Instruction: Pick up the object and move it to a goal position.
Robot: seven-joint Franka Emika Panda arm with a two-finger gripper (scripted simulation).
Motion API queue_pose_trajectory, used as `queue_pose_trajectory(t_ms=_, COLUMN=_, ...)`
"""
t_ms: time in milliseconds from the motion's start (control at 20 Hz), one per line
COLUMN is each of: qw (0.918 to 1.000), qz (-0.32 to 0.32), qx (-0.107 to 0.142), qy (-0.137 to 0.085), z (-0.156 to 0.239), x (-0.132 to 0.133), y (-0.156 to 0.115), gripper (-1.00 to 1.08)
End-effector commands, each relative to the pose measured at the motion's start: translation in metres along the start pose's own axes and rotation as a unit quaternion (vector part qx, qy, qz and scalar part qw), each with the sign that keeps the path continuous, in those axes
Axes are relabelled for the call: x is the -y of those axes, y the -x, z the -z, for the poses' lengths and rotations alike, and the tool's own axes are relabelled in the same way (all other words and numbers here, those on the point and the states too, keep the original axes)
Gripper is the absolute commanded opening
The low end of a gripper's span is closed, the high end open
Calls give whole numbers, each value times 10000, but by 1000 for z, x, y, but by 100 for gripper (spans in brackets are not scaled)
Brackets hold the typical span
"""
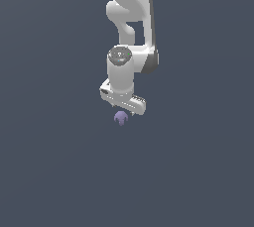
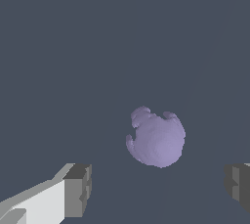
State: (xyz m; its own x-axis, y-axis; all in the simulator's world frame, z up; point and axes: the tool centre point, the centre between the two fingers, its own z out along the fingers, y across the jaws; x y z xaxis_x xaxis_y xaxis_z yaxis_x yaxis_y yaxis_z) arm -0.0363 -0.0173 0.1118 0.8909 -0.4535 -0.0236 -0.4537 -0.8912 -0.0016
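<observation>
The object (image 1: 120,118) is a small lavender-purple lumpy blob on the dark grey floor, just below the white arm's hand. My gripper (image 1: 124,110) hangs right above it. In the wrist view the object (image 2: 156,140) lies beyond the fingertips, roughly centred between them and a little nearer the right one. My gripper (image 2: 158,188) is open wide and empty. One grey fingertip (image 2: 78,189) shows on one side and the other at the frame's edge. Neither touches the object.
The dark grey floor (image 1: 59,171) runs flat all around. The white arm (image 1: 130,18) rises above the hand to the frame's top. No other objects or goal marker show.
</observation>
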Motion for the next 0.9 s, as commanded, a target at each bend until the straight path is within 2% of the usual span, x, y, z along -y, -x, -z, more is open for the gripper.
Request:
queue_pose_trajectory(t_ms=0, qw=9995, qz=-321, qx=-34, qy=-3, z=-6, x=-4, y=0, gripper=100)
queue_pose_trajectory(t_ms=400, qw=9954, qz=-952, qx=-102, qy=-5, z=-19, x=-13, y=0, gripper=100)
queue_pose_trajectory(t_ms=850, qw=9942, qz=-1069, qx=-114, qy=-4, z=-22, x=-15, y=0, gripper=100)
